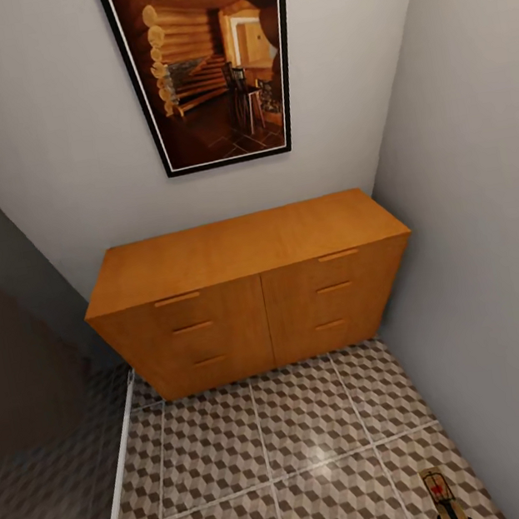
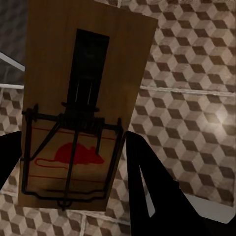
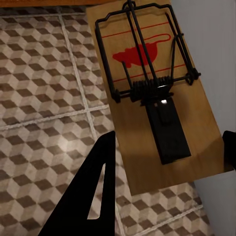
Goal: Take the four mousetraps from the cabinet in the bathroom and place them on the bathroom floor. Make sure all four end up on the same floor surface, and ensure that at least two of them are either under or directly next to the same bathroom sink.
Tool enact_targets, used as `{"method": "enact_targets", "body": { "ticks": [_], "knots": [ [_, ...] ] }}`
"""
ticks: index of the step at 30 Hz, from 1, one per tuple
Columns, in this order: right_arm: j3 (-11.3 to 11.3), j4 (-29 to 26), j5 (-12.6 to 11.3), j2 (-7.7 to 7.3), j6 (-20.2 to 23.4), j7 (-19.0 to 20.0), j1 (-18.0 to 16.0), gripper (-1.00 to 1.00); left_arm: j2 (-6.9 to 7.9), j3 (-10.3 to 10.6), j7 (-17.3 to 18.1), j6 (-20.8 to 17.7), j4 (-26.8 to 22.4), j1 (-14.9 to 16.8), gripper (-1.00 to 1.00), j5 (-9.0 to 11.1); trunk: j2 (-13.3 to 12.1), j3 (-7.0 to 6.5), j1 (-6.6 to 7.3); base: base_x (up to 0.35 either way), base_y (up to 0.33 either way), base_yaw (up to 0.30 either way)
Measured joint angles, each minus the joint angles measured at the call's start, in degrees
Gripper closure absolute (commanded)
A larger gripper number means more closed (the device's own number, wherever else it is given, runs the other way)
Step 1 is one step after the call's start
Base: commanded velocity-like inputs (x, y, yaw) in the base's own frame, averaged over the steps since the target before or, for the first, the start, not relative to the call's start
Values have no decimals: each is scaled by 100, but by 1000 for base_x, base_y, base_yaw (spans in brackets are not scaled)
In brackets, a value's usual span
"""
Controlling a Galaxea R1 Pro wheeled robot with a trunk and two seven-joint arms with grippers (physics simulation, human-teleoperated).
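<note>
The cabinet [image 1: 253, 294] is standing against the back wall beneath a framed picture [image 1: 209, 61], with all its drawers sitting flush, and the patterned bathroom floor [image 1: 308, 446] is spreading out in front of it. In the left wrist view, the left hand [image 2: 73, 167] is gripping a mousetrap [image 2: 83, 98] by its sides, one dark finger [image 2: 152, 191] pressing on the board's edge and the other lying at its opposite edge; the board is hanging above the tiles with its wire and red mouse mark facing the camera. In the right wrist view, the right hand [image 3: 167, 157] is holding a second mousetrap [image 3: 157, 93] the same way, a finger [image 3: 93, 196] lying against one long edge, the board hovering over the floor close to the grey side wall. From the head view, this second mousetrap is showing well in front of the cabinet's right end, near the wall.
</note>
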State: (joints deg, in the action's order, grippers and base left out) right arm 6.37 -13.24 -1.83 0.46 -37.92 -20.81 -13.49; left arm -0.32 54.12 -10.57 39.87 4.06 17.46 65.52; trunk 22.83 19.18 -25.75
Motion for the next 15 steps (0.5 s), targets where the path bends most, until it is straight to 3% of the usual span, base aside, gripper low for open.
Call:
{"method": "enact_targets", "body": {
  "ticks": [15],
  "knots": [
    [1, 1, 2, 7, -3, 0, 0, 100, 0, 0, 0, 0, 0, 0, 100, 0, 0, -141, 0, 0, 0, 0]
  ]
}}
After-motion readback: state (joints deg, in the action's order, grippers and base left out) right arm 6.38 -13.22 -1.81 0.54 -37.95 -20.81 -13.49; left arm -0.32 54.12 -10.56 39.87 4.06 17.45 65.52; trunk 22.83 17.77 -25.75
